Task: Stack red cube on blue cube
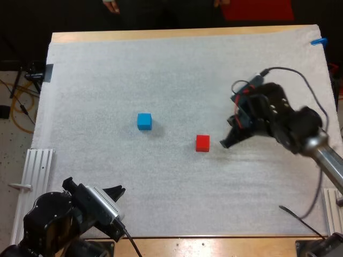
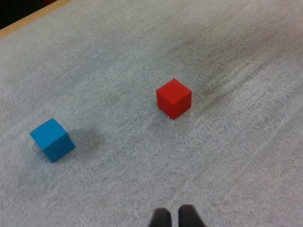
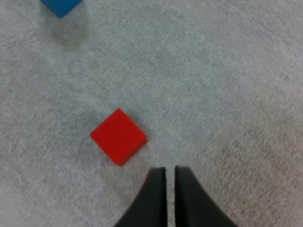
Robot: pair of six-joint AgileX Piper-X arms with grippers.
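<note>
The red cube (image 1: 202,143) lies on the white mat right of centre, and the blue cube (image 1: 143,121) lies apart from it to the left and a little farther back. My right gripper (image 1: 224,143) hovers just right of the red cube, its fingers together and holding nothing. In the right wrist view the red cube (image 3: 118,136) sits just ahead of the shut gripper (image 3: 170,179), slightly off to one side, with the blue cube (image 3: 60,5) beyond. My left gripper (image 1: 117,190) rests near the front edge, shut and empty (image 2: 174,217), looking out at the red cube (image 2: 174,98) and the blue cube (image 2: 52,139).
The white mat (image 1: 177,69) covers most of the wooden table. A metal rail (image 1: 36,168) lies along the mat's left side. A person's hand (image 1: 111,5) shows beyond the far edge.
</note>
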